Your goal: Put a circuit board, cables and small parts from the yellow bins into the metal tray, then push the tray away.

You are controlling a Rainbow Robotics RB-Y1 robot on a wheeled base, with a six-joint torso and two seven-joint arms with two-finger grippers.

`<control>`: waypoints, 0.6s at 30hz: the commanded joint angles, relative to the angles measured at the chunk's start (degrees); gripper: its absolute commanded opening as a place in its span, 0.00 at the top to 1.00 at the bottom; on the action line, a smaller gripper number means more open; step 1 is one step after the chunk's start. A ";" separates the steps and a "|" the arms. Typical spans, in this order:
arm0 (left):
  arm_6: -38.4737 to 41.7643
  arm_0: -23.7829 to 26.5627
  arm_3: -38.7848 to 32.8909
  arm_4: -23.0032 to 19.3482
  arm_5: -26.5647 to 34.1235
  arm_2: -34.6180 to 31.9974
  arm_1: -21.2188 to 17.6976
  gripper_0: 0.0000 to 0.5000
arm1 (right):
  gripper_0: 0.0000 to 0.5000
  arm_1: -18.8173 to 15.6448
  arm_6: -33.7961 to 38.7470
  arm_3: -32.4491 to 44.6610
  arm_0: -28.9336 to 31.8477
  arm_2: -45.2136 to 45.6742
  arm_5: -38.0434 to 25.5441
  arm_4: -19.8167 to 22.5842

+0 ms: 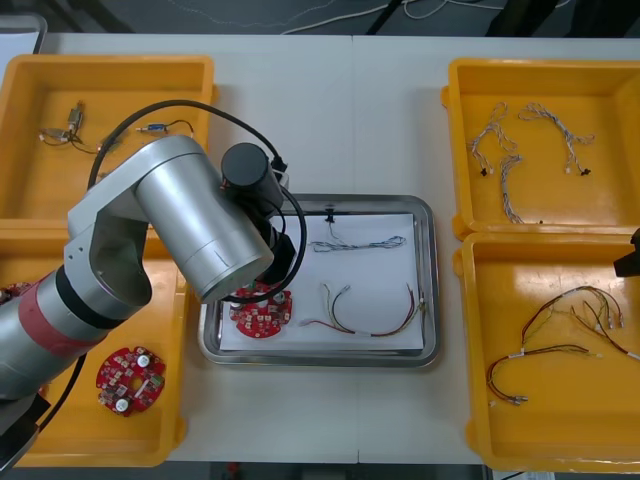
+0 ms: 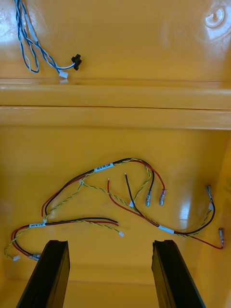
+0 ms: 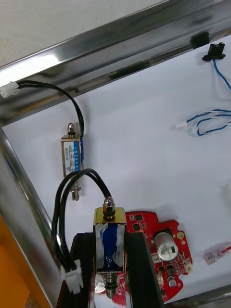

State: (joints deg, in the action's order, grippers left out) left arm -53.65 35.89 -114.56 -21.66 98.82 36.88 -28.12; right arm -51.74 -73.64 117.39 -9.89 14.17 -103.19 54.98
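Observation:
My left gripper [image 3: 111, 238] is shut on a small metal part [image 3: 109, 224] with blue tape and a black lead, held just above the white inside of the metal tray [image 1: 425, 280], over its left part. A second small metal part [image 3: 72, 156] lies flat on the white ahead of the fingers. A round red circuit board [image 1: 262, 312] rests in the tray's near left corner, beside a blue and white cable [image 1: 362, 243] and a red and yellow cable [image 1: 372, 312]. My right gripper [image 2: 113, 274] stands open above red and yellow cables [image 2: 120, 202] in the near right bin [image 1: 480, 420].
My left arm [image 1: 190, 215] covers the tray's left side. The far left bin [image 1: 30, 80] holds small metal parts [image 1: 68, 125]. A red circuit board [image 1: 130, 378] lies in the near left bin. Blue and white cables [image 1: 530, 150] lie in the far right bin.

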 commanded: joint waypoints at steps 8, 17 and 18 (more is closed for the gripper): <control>5.66 4.01 5.22 3.29 -5.22 3.20 3.51 1.00 | 0.00 -0.38 0.07 0.47 0.57 1.21 -0.35 0.30; 5.92 4.19 6.81 4.61 -5.22 3.28 4.65 1.00 | 0.00 -0.38 0.07 0.47 0.57 1.21 -0.35 0.30; 5.92 4.27 6.98 4.70 -5.31 3.28 4.74 1.00 | 0.00 -0.38 0.07 0.47 0.57 1.21 -0.35 0.30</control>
State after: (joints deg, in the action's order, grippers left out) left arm -52.59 37.74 -107.57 -18.12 94.25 39.33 -25.52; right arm -51.74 -73.64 117.39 -9.89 14.17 -103.19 54.98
